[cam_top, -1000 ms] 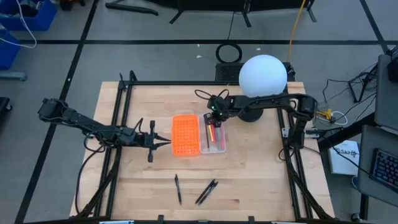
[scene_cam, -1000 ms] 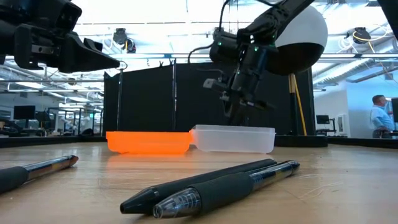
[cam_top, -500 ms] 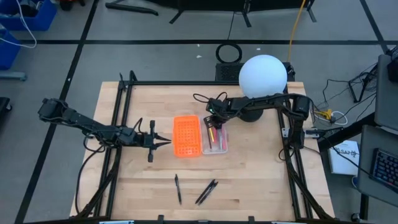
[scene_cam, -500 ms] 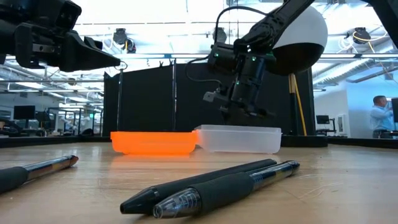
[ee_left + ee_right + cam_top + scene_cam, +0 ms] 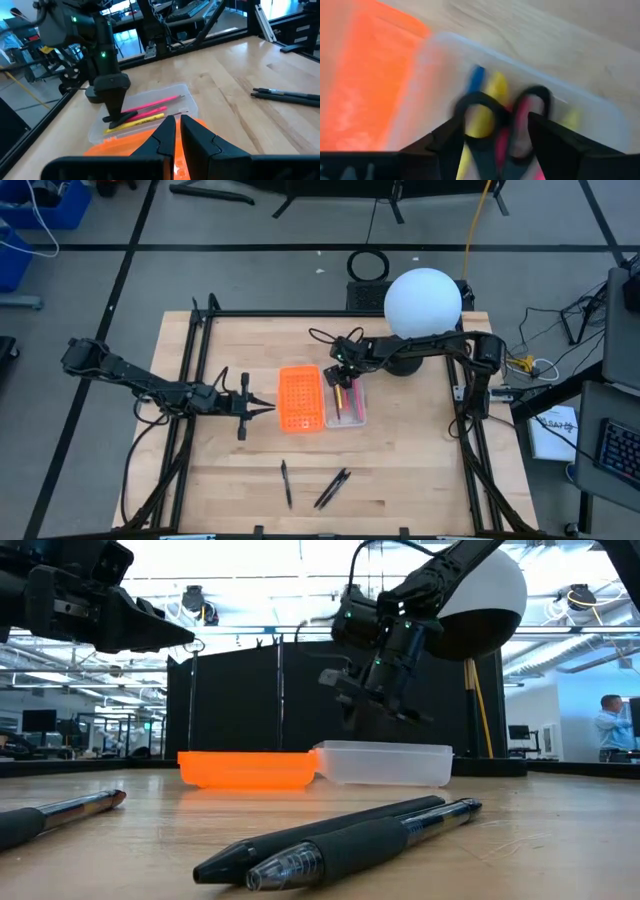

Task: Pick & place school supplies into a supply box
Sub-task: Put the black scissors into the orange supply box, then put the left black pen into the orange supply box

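Wooden table (image 5: 400, 470) — carrying the supply box (image 5: 320, 397), three loose pens (image 5: 315, 485), white globe lamp (image 5: 423, 305).

The supply box (image 5: 322, 397) lies open at the table's centre, its orange grid-textured half (image 5: 299, 397) beside its clear half (image 5: 347, 405). The clear half holds pink and yellow pencils (image 5: 145, 113) and black-handled scissors (image 5: 502, 125). Three dark pens (image 5: 318, 484) lie near the table's front edge.

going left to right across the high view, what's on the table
left gripper → single black pen → orange grid-textured half of the supply box → pair of black pens → clear plastic half → white globe lamp
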You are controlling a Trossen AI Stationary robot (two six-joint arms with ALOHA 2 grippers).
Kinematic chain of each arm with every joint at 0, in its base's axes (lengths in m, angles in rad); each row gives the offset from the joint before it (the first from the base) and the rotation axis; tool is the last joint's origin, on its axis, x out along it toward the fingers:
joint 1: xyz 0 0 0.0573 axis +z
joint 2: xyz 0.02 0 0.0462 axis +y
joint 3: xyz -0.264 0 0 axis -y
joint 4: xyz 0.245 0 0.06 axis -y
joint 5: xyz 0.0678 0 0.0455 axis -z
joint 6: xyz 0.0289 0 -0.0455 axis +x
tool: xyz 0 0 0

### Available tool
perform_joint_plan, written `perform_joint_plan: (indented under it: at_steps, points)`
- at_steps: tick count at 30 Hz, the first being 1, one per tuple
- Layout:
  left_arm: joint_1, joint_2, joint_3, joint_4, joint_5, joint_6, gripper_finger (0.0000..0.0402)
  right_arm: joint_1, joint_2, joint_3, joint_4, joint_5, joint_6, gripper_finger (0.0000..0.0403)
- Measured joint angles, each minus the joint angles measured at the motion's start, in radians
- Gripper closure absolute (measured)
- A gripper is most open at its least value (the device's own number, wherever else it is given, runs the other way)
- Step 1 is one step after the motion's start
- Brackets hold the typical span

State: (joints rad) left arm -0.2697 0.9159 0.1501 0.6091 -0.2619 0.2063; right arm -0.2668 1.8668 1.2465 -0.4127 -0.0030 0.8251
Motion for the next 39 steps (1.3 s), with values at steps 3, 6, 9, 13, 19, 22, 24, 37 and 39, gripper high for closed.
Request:
perform_joint_plan:
  at_steps: [3,6,9,13,19,22,24,37,39]
  points:
    - [0.0,0.0,0.0,-0.002,0.0,-0.002,0.0364,0.005,-0.011,0.0,0.023,0.0,-0.014,0.0188]
    - [0.0,0.0,0.0,-0.001,0.0,-0.002,0.0364,0.013,-0.022,0.0,0.051,-0.001,-0.017,0.0186]
    - [0.0,0.0,0.0,-0.001,0.0,-0.002,0.0364,0.019,-0.031,0.002,0.066,0.002,-0.005,0.0187]
    - [0.0,0.0,0.0,0.001,0.0,-0.002,0.0364,0.025,-0.032,0.0,0.061,0.002,0.005,0.0187]
    - [0.0,0.0,0.0,0.003,-0.012,0.073,0.0364,0.061,-0.135,0.0,-0.039,0.054,-0.042,0.0189]
    - [0.0,-0.002,0.0,0.007,-0.035,0.128,0.0364,0.107,-0.206,0.0,-0.087,0.145,-0.112,0.0194]
    - [0.001,-0.002,0.0,0.01,-0.037,0.163,0.0364,0.144,-0.253,0.0,-0.104,0.204,-0.192,0.0197]
    - [0.001,-0.002,0.0,0.313,0.105,0.419,0.0364,0.306,-0.487,-0.16,0.164,0.202,-0.532,0.0339]
    - [0.001,-0.002,0.0,0.318,0.105,0.41,0.0364,0.329,-0.536,-0.203,0.17,0.185,-0.548,0.0376]
